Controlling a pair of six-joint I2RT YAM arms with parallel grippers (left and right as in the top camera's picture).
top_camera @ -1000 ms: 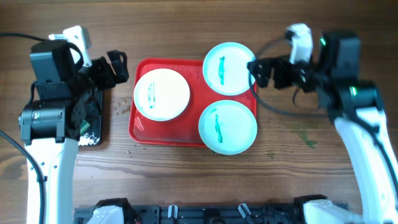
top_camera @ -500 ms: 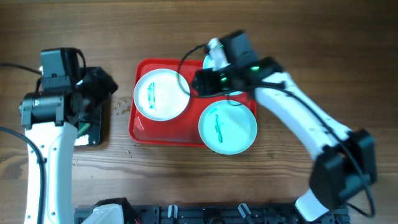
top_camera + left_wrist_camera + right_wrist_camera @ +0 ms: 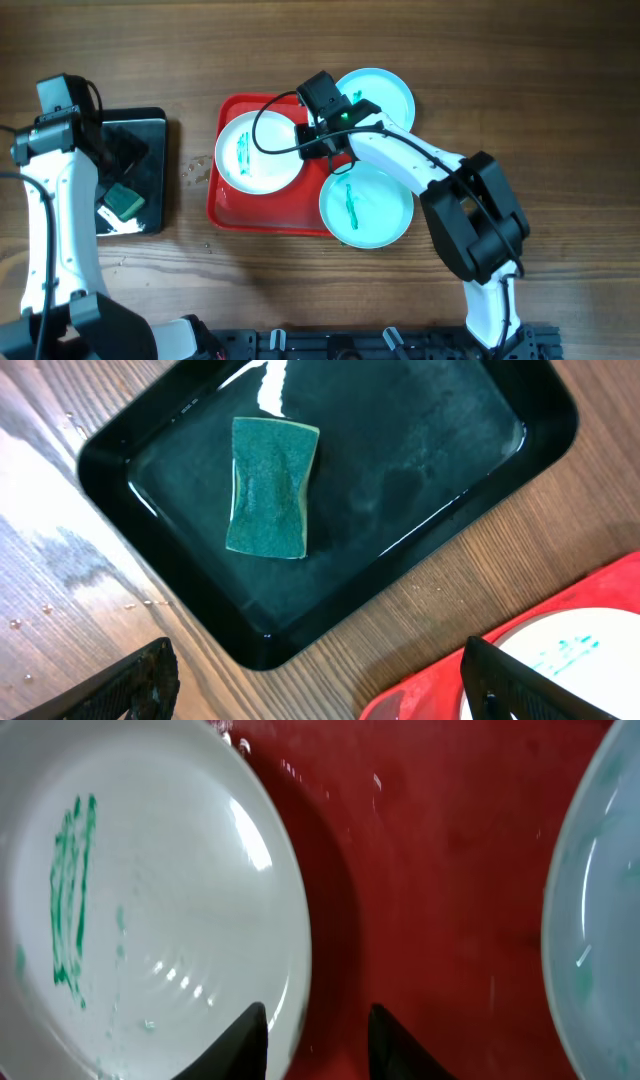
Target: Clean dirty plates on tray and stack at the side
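Note:
The white plate (image 3: 256, 152) with a green smear lies at the left of the red tray (image 3: 262, 217). One pale aqua plate (image 3: 381, 94) overhangs the tray's far right corner. Another aqua plate (image 3: 366, 204), also green-smeared, rests over its near right edge. My right gripper (image 3: 312, 143) is low over the white plate's right rim. In the right wrist view its narrowed jaws (image 3: 318, 1010) straddle that rim (image 3: 300, 950), with gaps still showing on both sides. My left gripper (image 3: 318, 650) is wide open above the black tray.
A black rectangular tray (image 3: 148, 130) holding water and a green sponge (image 3: 122, 198) sits left of the red tray; the left wrist view shows the sponge (image 3: 270, 487) lying flat in it. Droplets and crumbs dot the wood between the two trays.
My right arm swung from the far right across the tray to the white plate's rim, its jaws narrowing. The left arm drew back to the left, over the black tray.

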